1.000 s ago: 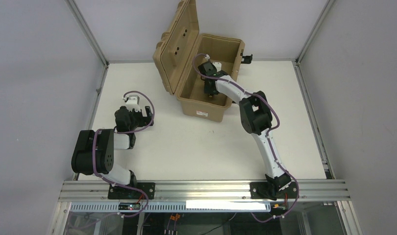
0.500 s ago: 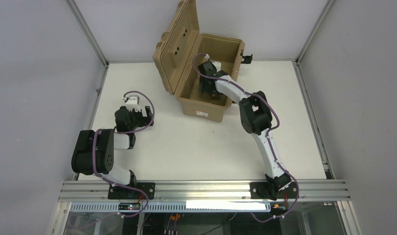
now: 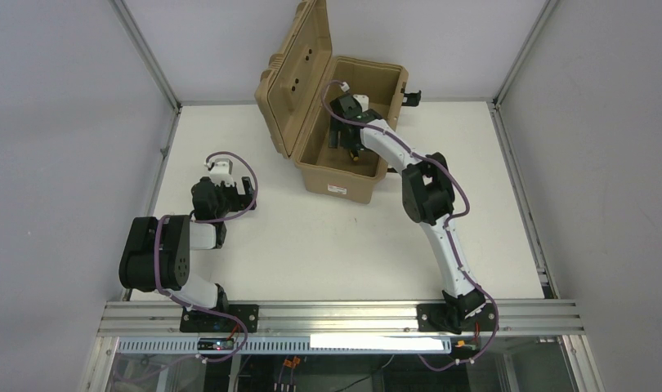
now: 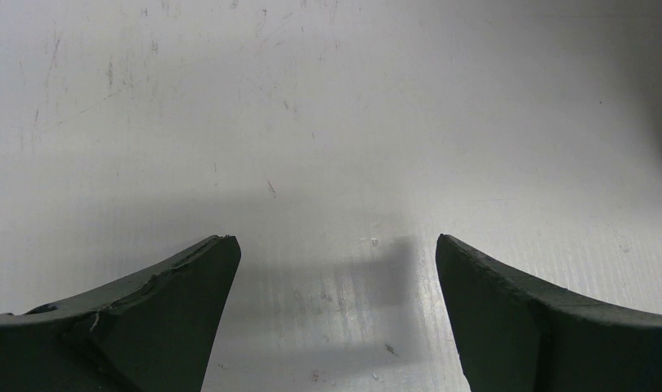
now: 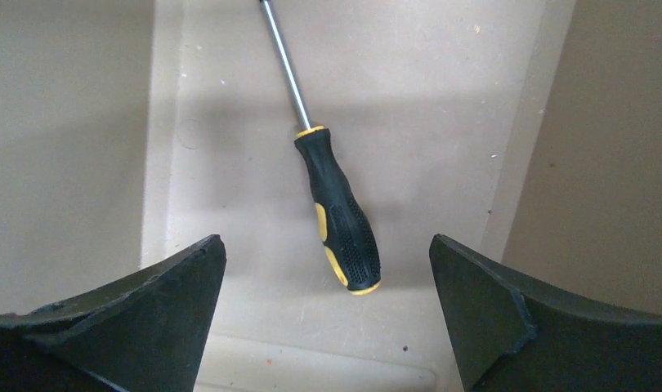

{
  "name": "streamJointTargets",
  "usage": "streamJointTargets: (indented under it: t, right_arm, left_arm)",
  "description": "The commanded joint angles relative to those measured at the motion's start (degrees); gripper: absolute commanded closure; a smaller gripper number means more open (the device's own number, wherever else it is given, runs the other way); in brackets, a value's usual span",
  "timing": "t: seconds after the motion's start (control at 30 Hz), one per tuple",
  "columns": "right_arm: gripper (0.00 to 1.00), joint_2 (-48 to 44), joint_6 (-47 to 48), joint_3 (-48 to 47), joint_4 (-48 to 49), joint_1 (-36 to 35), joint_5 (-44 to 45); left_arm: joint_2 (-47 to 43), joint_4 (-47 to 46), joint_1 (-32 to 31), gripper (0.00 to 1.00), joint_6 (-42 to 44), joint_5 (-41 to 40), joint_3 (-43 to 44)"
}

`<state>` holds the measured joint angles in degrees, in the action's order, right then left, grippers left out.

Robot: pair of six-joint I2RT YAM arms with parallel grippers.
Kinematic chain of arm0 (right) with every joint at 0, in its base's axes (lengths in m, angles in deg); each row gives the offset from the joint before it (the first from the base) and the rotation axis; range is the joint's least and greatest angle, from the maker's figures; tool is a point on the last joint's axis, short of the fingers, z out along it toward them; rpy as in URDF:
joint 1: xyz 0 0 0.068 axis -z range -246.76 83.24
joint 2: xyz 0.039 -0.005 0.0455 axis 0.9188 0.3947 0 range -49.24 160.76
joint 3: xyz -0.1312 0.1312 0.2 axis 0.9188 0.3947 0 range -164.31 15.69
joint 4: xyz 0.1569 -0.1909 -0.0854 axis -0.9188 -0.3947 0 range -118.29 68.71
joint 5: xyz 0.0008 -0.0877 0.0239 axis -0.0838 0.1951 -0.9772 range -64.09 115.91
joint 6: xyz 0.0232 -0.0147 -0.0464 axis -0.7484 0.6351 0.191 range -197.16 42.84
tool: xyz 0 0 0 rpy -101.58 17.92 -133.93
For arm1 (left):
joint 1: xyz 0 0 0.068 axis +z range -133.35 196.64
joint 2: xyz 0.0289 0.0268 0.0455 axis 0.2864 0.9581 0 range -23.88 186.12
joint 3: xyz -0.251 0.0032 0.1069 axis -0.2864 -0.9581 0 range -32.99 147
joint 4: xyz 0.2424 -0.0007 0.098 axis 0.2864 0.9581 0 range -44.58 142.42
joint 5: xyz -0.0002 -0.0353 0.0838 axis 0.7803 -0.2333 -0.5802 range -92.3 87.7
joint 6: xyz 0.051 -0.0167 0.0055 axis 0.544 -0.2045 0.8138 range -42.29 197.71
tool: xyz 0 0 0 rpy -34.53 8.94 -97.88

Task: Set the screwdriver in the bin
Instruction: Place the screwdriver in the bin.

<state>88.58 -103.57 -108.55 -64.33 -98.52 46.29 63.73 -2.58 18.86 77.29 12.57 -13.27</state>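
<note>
While R hand (image 5: 327, 242) hangs spread wide, screwdriver (image 5: 336, 208) lies loose on bin (image 5: 442, 122) floor: black-yellow grip, thin metal shaft; L hand (image 4: 336, 240) apart too.

Right claw (image 5: 327, 242): we note it has gone from shut to wide open and lifted slightly inside the bin (image 5: 442, 98). The screwdriver (image 5: 337, 214), let go, now lies flat on the floor below, between the fingers.
</note>
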Motion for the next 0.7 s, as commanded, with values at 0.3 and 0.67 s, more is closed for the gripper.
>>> streamJointTargets:
  t: [0.3, 0.67]
  right_arm:
    - [0.01, -13.1, 6.3, -11.5, -6.3, -1.1, 2.0]
    - [0.01, -21.3, 15.1, -14.3, -8.6, -2.1, 0.0]
  left_arm:
    - [-1.1, -1.7, -0.3, 0.01, 0.6, -0.4, 0.5]
    - [-1.1, -1.7, -0.2, 0.01, 0.6, -0.4, 0.5]
